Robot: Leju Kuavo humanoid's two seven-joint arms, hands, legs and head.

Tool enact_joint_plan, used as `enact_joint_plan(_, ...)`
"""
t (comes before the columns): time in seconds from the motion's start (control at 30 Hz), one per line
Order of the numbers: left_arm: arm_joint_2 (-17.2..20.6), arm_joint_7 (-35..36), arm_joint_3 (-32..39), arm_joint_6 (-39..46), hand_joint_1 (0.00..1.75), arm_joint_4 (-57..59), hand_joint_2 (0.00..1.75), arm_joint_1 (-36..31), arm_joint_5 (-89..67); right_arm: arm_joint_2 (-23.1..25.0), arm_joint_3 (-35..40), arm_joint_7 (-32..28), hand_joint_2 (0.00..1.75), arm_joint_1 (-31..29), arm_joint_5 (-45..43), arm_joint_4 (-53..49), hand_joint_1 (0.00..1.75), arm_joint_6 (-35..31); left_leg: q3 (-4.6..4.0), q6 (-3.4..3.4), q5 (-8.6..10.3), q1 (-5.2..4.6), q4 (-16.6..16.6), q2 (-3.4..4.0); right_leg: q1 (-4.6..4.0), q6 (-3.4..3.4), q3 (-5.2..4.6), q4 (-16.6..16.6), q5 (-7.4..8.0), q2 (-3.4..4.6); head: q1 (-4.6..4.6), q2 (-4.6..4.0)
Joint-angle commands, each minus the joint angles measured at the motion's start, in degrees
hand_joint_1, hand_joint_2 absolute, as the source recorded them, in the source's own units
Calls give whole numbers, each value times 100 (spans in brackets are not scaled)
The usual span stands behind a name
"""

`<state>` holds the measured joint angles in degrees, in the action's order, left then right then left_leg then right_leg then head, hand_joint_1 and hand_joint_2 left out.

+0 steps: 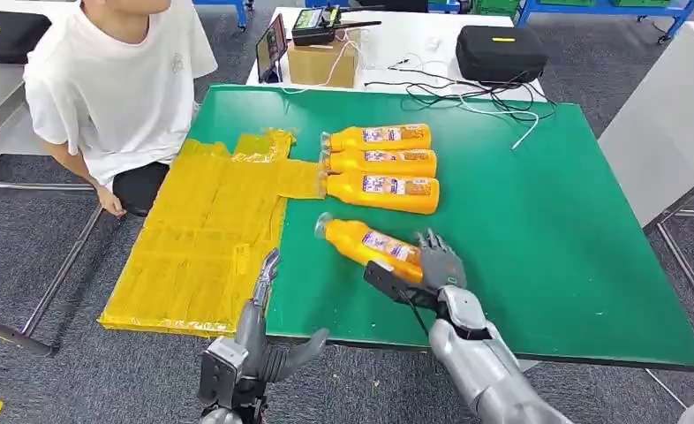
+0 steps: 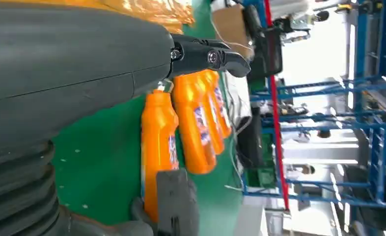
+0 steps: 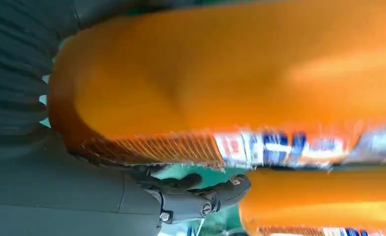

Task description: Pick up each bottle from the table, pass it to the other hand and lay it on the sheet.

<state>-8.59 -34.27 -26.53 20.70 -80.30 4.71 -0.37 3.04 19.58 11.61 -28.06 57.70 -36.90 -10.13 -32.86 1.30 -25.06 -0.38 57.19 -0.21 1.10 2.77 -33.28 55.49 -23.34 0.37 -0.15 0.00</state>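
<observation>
Four orange bottles with blue-and-white labels lie on the green table. Three of them are in a row, caps toward the yellow sheet. The fourth bottle lies slanted nearer to me, and my right hand grips its base end, thumb in front and fingers behind. In the right wrist view that bottle is close against the palm, with a dark finger under it. My left hand is open at the sheet's near right corner, holding nothing. The left wrist view looks past its fingers at the held bottle.
A person in a white T-shirt sits at the table's far left corner, beside the sheet. Beyond the table's back edge are a cardboard box, a black case and loose cables. The table's right half is bare green.
</observation>
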Motion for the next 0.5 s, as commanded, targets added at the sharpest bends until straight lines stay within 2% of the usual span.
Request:
enact_joint_plan(0.03,-144,35,205,-239,0,575,175,-424,96,-112,-163,13,175,-314,-222,1451,175,755,-15,-11,18,8,-4,-18,-9,-11,-3,-11,15,-23,0,0)
enact_joint_plan(0.13,-155,36,224,-266,0,576,175,-434,97,-102,-251,-7,175,-334,-343,1479,175,818,-13,-8,38,12,-6,-23,-13,-15,-1,-16,25,-24,0,0)
enact_joint_plan(0.17,-163,49,234,-301,0,590,175,-450,114,-104,-332,-49,175,-345,-453,1484,175,870,19,-4,23,4,-1,-8,-5,-10,19,-4,12,-6,-2,0)
enact_joint_plan(0.23,-170,123,253,-369,0,594,175,-428,171,-52,-559,-172,175,-266,-750,1427,175,832,-21,-9,47,13,-8,-32,-14,-17,-6,-22,30,-33,2,0)
enact_joint_plan(0.27,-167,127,245,-375,0,587,175,-414,171,-36,-579,-169,175,-226,-790,1424,175,823,20,-5,34,6,-6,-25,-8,-11,31,-12,11,-21,0,0)
enact_joint_plan(0.3,-131,197,168,-439,0,582,175,-389,160,-5,-674,-213,175,-83,-961,1425,175,906,-1,-3,50,11,-15,-33,-12,-16,16,-23,22,-30,-2,2)
enact_joint_plan(0.33,-126,198,150,-442,0,586,175,-375,161,2,-694,-286,175,-4,-1009,1430,175,866,39,11,32,9,-2,-12,-10,-10,50,-9,8,-5,0,0)
enact_joint_plan(0.4,-127,175,194,-293,0,515,175,-288,168,65,-850,-775,175,181,-1295,1333,175,668,30,5,40,15,-17,-27,-17,-13,51,-28,17,-25,0,0)
enact_joint_plan(0.5,-231,84,565,143,0,95,175,-55,809,305,-1352,-2255,175,506,-2377,824,175,547,57,-3,13,19,-5,-10,-22,-13,67,-17,11,-6,0,0)
